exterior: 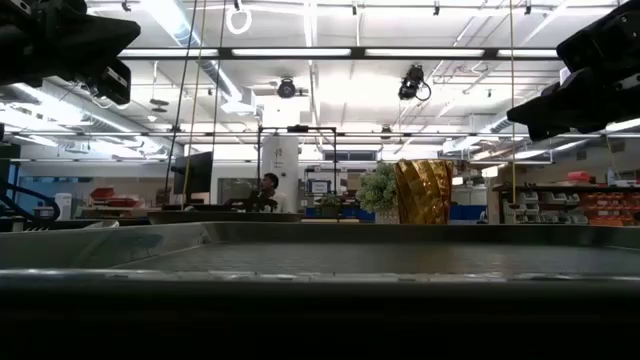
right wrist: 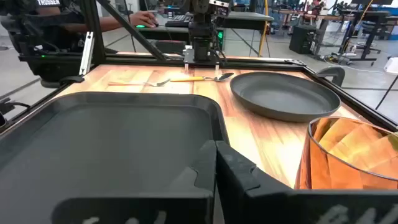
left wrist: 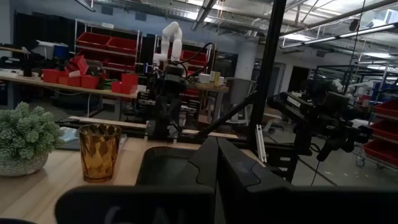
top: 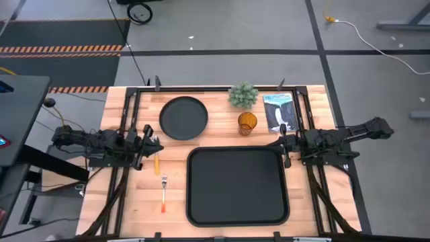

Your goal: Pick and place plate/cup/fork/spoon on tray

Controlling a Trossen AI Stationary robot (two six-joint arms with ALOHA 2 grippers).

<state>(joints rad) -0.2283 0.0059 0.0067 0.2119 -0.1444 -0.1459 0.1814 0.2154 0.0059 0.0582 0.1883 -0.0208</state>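
The black tray point(top: 238, 186) lies at the table's near middle. The round black plate point(top: 183, 118) lies flat beyond its left corner and also shows in the right wrist view point(right wrist: 286, 94). The amber cup point(top: 247, 123) stands upright beyond the tray; it also shows in the left wrist view point(left wrist: 99, 151). The fork point(top: 163, 193) lies left of the tray, tines toward the far edge. The spoon point(top: 157, 164) lies just beyond it. My left gripper point(top: 154, 146) hovers shut above the spoon's far end. My right gripper point(top: 283, 143) hovers shut by the tray's far right corner.
A small potted plant point(top: 243, 95) and a printed booklet point(top: 279, 111) sit at the far edge near the cup. Black frame rails point(top: 127, 114) run along the table's sides and far edge. A person point(exterior: 268, 186) sits far behind the table.
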